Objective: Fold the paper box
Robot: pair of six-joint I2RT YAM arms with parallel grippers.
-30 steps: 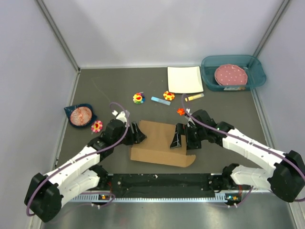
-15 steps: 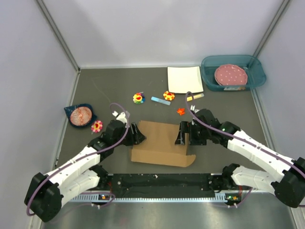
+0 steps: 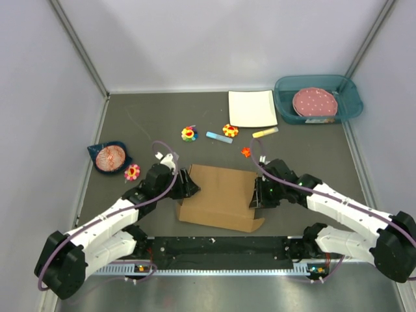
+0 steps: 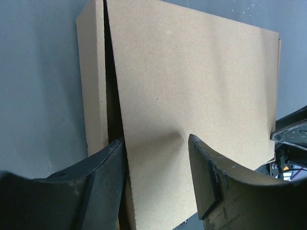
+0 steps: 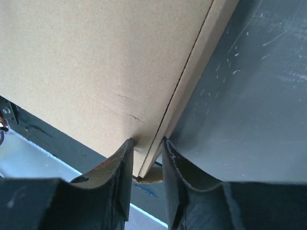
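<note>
The paper box point(image 3: 221, 194), plain brown cardboard, lies folded flat-topped on the table in the middle, between both arms. My left gripper point(image 3: 190, 184) is at its left edge and stands open. In the left wrist view one finger point(image 4: 108, 177) sits in the dark slit between the lid point(image 4: 192, 86) and the side wall. The other finger point(image 4: 206, 177) hovers over the lid's top. My right gripper point(image 3: 255, 195) is at the box's right edge. Its jaws point(image 5: 147, 153) are shut on the paper box point(image 5: 96, 62), pinching lid and side wall together. A small tab point(image 5: 151, 176) pokes out below.
Behind the box lie flower toys point(image 3: 189, 134) point(image 3: 230, 130), a red star point(image 3: 246, 152), a blue stick point(image 3: 219, 137) and a yellow stick point(image 3: 265, 132). A white square plate point(image 3: 252, 108) and teal bin point(image 3: 283, 97) stand far right. A dark bowl point(image 3: 109, 156) is at left.
My right gripper has dropped toward the near side along the box's right edge and closed on it; the raised right side is now pressed down. My left jaws narrowed a little.
</note>
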